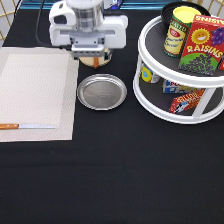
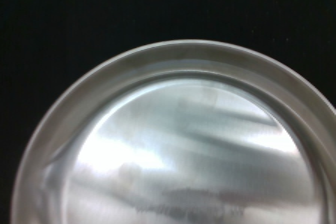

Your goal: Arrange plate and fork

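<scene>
The gripper (image 1: 93, 59) hovers at the plate's (image 1: 101, 92) 12 o'clock rim on the black worktop (image 1: 115, 165); its fingers are spread wide open.

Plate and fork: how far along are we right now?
Nothing looks arranged yet. The plate sits on the black table, beside the placemat, not on it. The pincer hangs just above the plate's far rim, holding nothing that shows. Only a knife lies on the placemat; no fork is visible.
</scene>
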